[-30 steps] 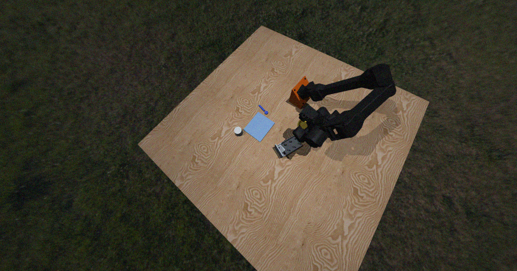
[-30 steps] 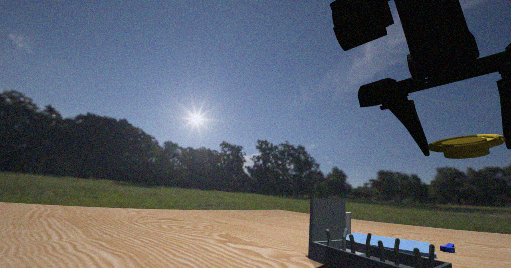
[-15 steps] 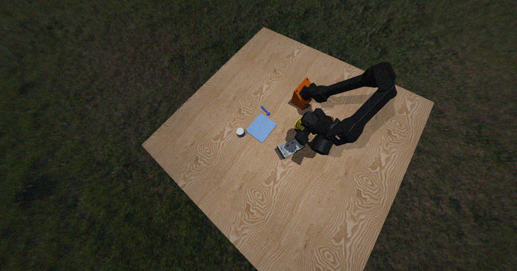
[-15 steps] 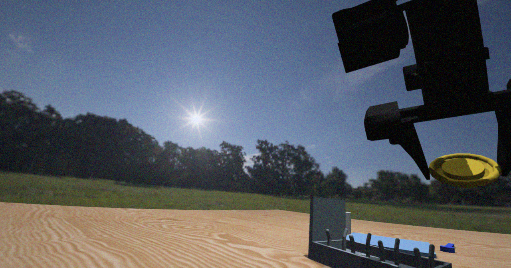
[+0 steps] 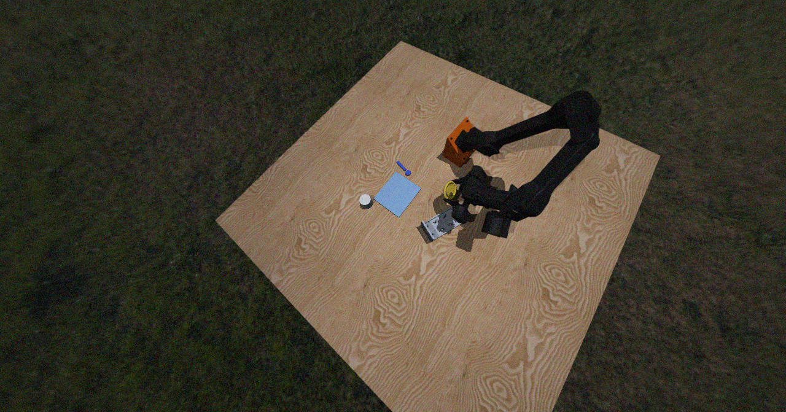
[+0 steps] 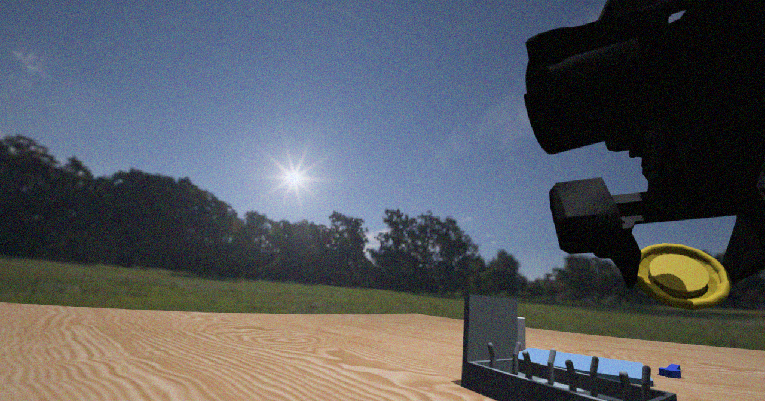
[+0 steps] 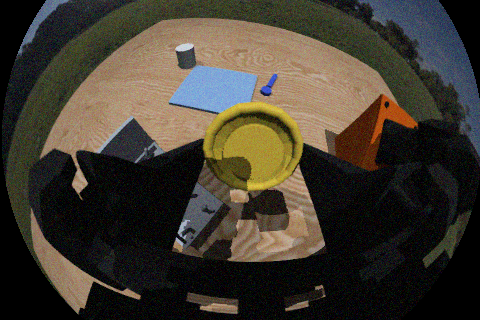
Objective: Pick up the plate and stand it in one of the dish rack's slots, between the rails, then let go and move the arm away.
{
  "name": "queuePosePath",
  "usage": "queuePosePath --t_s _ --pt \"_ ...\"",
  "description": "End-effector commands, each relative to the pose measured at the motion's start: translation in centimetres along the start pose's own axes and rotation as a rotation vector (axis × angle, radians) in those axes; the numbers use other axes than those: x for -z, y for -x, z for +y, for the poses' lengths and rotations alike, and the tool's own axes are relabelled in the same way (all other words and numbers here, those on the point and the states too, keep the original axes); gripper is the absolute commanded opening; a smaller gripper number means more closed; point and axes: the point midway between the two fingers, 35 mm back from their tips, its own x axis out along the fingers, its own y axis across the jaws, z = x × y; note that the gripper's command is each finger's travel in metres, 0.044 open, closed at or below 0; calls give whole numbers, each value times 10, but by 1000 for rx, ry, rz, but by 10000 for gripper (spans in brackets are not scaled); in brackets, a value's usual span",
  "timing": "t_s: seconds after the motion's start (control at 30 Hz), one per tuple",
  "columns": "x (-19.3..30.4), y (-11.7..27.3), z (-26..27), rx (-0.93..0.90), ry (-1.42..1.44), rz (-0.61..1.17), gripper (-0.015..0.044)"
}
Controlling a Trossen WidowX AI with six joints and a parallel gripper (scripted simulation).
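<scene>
The yellow plate [image 5: 450,190] [image 6: 679,270] [image 7: 255,142] is held in the air, tilted, its hollow upper face facing the exterior camera. My gripper [image 6: 683,282] [image 7: 252,147] is shut on the plate, one fingertip at each side of the rim. The grey dish rack [image 5: 425,230] [image 6: 490,326] [image 7: 127,136] stands on the table, with a tall end wall and two rows of short pegs. In the exterior view the plate is above and to the right of the rack, not touching it. The arm hides part of the rack in the top view and the wrist view.
A light blue square mat [image 5: 397,194] [image 6: 588,365] [image 7: 215,87] lies beyond the rack. A blue spoon-like piece [image 5: 403,168] [image 6: 669,370] [image 7: 267,90] and a grey cylinder with a white top [image 5: 365,201] [image 7: 186,57] are beside it. The orange bracket [image 5: 455,154] [image 7: 357,137] stands at the arm's base.
</scene>
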Motion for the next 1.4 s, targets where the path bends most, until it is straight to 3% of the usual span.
queuePosePath --t_s 0.0,0.63,1.37 --pt "3 -5 1 -45 41 -71 0" --pt "20 -9 10 -318 192 -330 0" --pt "42 17 13 -766 254 -563 0"
